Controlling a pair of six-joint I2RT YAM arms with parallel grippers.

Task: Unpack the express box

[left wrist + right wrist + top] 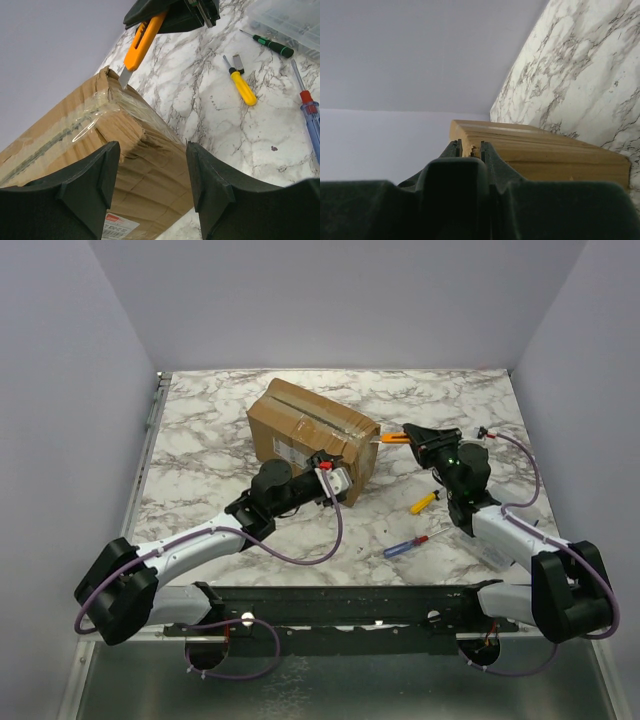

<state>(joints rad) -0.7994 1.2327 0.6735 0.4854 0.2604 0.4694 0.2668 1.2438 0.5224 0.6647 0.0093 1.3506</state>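
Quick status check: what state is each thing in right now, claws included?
Brown taped cardboard express box: closed, seams taped.
Orange plastic utility knife: blade out, tip at the box's top edge.
Right claw: shut on the knife.
Left claw: open, at the box's near face.
Yellow-handled screwdriver: lying loose.
Red-and-blue screwdriver: lying loose.

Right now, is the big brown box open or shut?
Shut: the express box's flaps lie flat under glossy tape; the knife's blade sits at its edge.

The utility knife is showing orange plastic and a bare metal blade; at its tip the express box is showing creased matt cardboard under glossy clear tape.
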